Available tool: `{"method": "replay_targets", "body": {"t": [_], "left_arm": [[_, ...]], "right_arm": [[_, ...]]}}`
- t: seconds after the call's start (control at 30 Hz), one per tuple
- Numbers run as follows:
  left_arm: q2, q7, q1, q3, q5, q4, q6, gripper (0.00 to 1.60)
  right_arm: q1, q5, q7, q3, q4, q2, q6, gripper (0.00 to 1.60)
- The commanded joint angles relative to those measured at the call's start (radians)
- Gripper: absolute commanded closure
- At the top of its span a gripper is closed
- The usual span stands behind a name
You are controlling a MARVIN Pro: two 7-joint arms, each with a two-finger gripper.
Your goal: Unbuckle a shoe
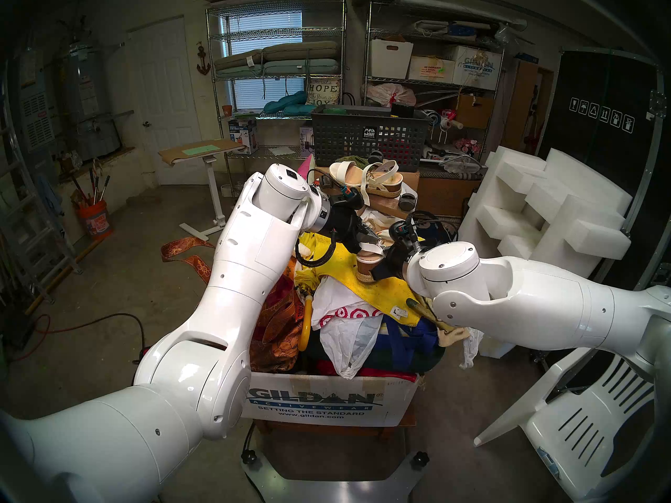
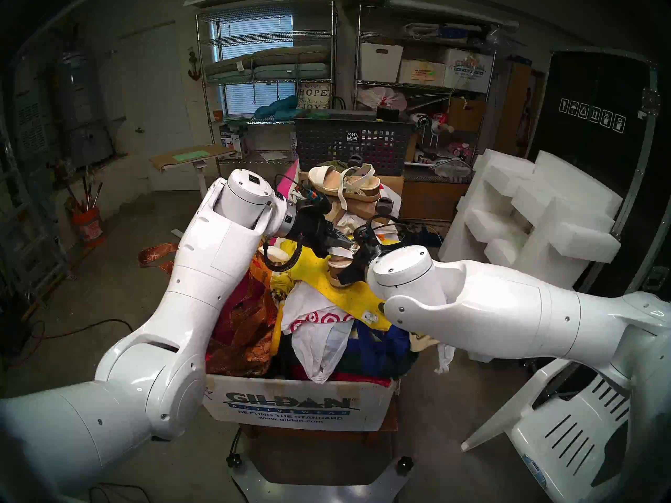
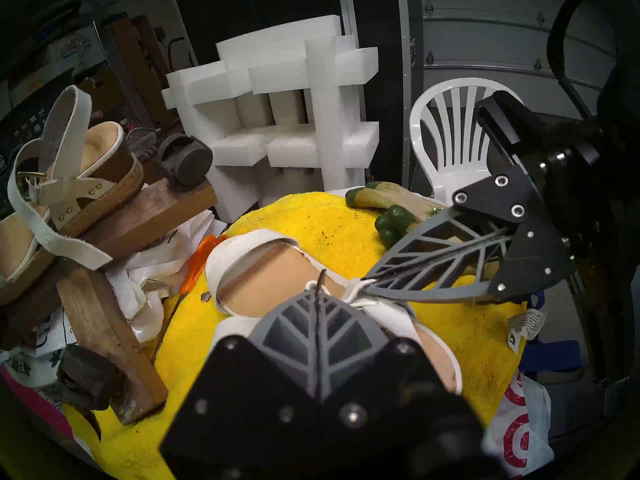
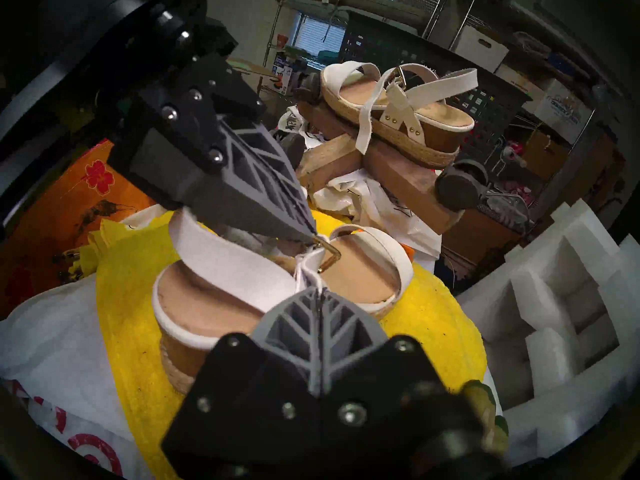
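The shoe (image 4: 214,295), a wedge sandal with white straps, tan footbed and cork-look heel, rests on a yellow towel (image 4: 128,295) atop a heaped box, also in the head view (image 1: 367,266). My left gripper (image 4: 313,234) comes in from the upper left, shut, its tips pinching the small gold buckle (image 4: 330,256). My right gripper (image 4: 317,289) is shut on the white ankle strap (image 4: 306,273) just below the buckle. The left wrist view shows both sets of tips meeting over the footbed (image 3: 270,285), with the right gripper (image 3: 365,282) arriving from the right.
The twin sandal (image 4: 398,112) sits on a wooden block with casters (image 4: 398,181) just behind. The Gildan box (image 1: 316,400) is piled with bags and cloth. A dark mesh basket (image 1: 366,139), white foam blocks (image 1: 544,208) and a plastic chair (image 1: 581,418) stand around.
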Motion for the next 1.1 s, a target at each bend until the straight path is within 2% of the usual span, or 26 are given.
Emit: {"method": "replay_targets", "body": {"t": [0.0,0.03,0.07,0.1,0.17,0.3,0.47,0.53,0.67,0.8,0.93,1.07], "left_arm": [[-0.014,0.007,-0.031,-0.006,-0.008,0.004,-0.009,1.60],[-0.014,0.009,-0.032,-0.006,-0.008,0.009,-0.012,1.60],[-0.014,0.010,-0.033,-0.006,-0.007,0.012,-0.015,1.60],[-0.011,0.008,-0.035,-0.003,-0.005,0.016,-0.021,1.60],[-0.010,0.009,-0.035,-0.003,-0.004,0.019,-0.024,1.60],[-0.008,0.008,-0.034,-0.005,-0.007,0.026,-0.032,1.60],[-0.003,-0.002,-0.026,-0.005,-0.008,0.011,-0.031,1.60],[-0.002,-0.008,-0.026,-0.005,-0.010,0.008,-0.031,1.60],[0.000,-0.019,-0.021,-0.008,-0.011,-0.004,-0.028,1.60],[0.000,-0.026,-0.021,-0.010,-0.009,-0.006,-0.031,1.60],[0.000,-0.027,-0.018,-0.011,-0.005,-0.012,-0.030,1.60],[0.000,-0.032,-0.019,-0.011,-0.003,-0.014,-0.033,1.60]], "right_arm": [[0.009,0.006,-0.003,0.009,-0.022,0.003,0.004,1.60],[0.013,-0.001,-0.020,0.003,-0.021,-0.002,0.020,1.58],[0.015,-0.003,-0.027,0.000,-0.019,-0.005,0.031,1.13],[0.015,-0.009,-0.039,-0.002,-0.017,-0.008,0.034,1.03],[0.020,-0.019,-0.054,-0.010,-0.012,-0.013,0.059,1.03],[0.022,-0.040,-0.067,-0.014,-0.004,-0.021,0.062,0.98],[0.027,-0.061,-0.074,-0.007,-0.003,-0.026,0.057,1.10],[0.032,-0.073,-0.062,-0.008,-0.007,-0.021,0.059,1.12],[0.024,-0.069,-0.019,0.011,-0.016,-0.009,0.010,1.10],[0.019,-0.050,0.060,0.030,-0.034,0.021,-0.041,1.12],[0.022,-0.034,0.115,0.029,-0.045,0.048,-0.030,1.04],[0.019,-0.026,0.100,0.024,-0.044,0.053,-0.004,0.95]]}}
